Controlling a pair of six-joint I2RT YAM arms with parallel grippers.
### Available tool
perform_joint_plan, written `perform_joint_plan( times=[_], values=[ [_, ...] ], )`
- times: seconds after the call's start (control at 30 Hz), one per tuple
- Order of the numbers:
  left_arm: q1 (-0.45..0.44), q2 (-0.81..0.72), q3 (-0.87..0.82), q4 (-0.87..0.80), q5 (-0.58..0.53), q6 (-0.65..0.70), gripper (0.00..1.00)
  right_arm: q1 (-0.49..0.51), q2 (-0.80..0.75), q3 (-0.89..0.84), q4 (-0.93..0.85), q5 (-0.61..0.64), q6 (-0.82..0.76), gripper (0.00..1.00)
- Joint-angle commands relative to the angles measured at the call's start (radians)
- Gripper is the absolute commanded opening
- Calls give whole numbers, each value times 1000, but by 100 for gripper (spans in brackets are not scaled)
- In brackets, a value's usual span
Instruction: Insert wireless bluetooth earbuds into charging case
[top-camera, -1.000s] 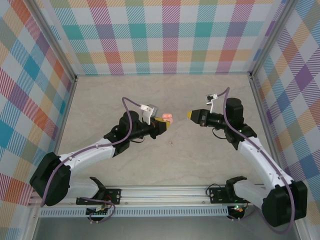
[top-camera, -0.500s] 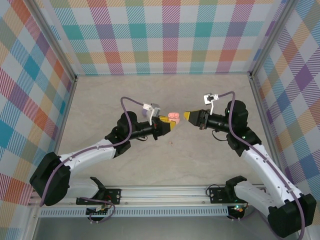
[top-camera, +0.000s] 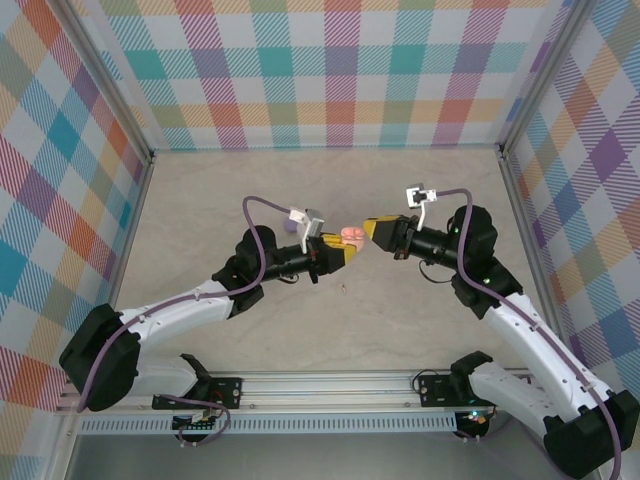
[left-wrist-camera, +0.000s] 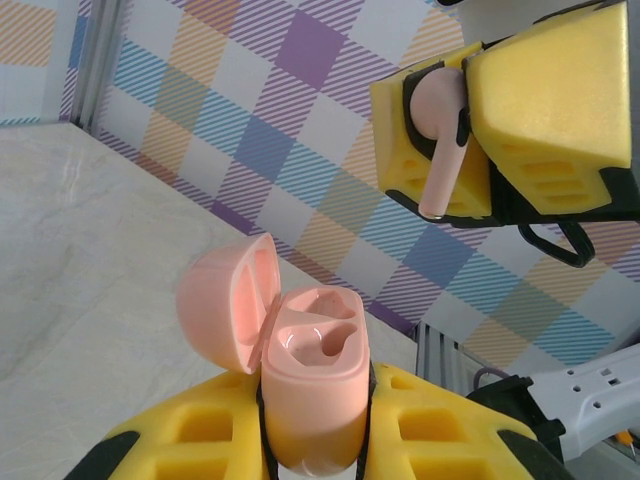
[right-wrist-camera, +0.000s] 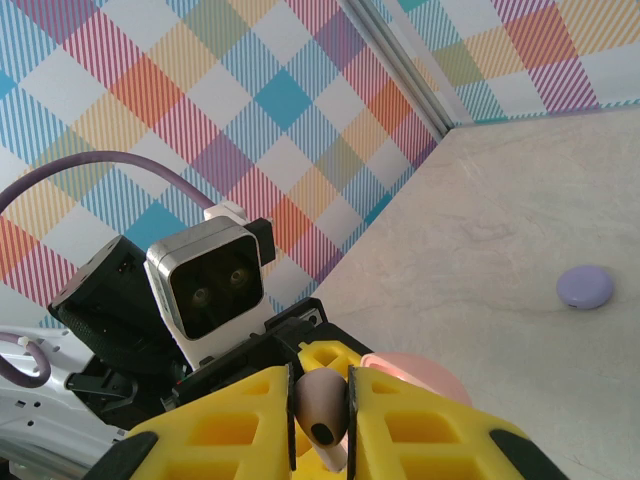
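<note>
**Inspector:** Pink plastic, both items. The charging case (left-wrist-camera: 312, 390) is upright, clamped between the yellow pads (left-wrist-camera: 440, 430) of the left gripper (top-camera: 347, 251), which is closed tight on the case's body. The lid (left-wrist-camera: 225, 310) is hinged fully back. Two wells are exposed and look empty, though the gloss makes that uncertain.

**Operator:** And the earbud?

**Inspector:** One pale pinkish earbud (left-wrist-camera: 438, 150) is pinched in the right gripper (top-camera: 373, 229). The jaws are closed on its upper part, and the stem hangs free, pointing down. It sits above the case, on the side opposite the lid, near but apart.

**Operator:** Recommendation for seating it?

**Inspector:** In my judgement, bring the stem directly over one open well and tilt it to match the well's axis. Then descend slowly. Hold the case steady and keep the right pads off the lid. Release only once the head sits flush with the case's rim. Risk noted: a skewed stem may catch on the divider between the wells.
</note>
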Motion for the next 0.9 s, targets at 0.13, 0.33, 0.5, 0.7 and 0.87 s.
perform_joint_plan(
  times=[0.13,0.33,0.5,0.7,0.87],
  values=[
    [-24,-26,25,52,-17,7,17,28,2,39,56,43,-23,18],
    [-33,-32,29,58,-26,10,16,37,7,42,54,46,-28,18],
    [-41,-42,27,65,-40,22,15,42,18,48,47,41,-32,18],
    [-47,-52,27,70,-58,40,15,48,32,54,38,30,-33,19],
    [-56,-59,25,73,-70,60,14,54,42,63,26,26,-37,19]
  ],
)
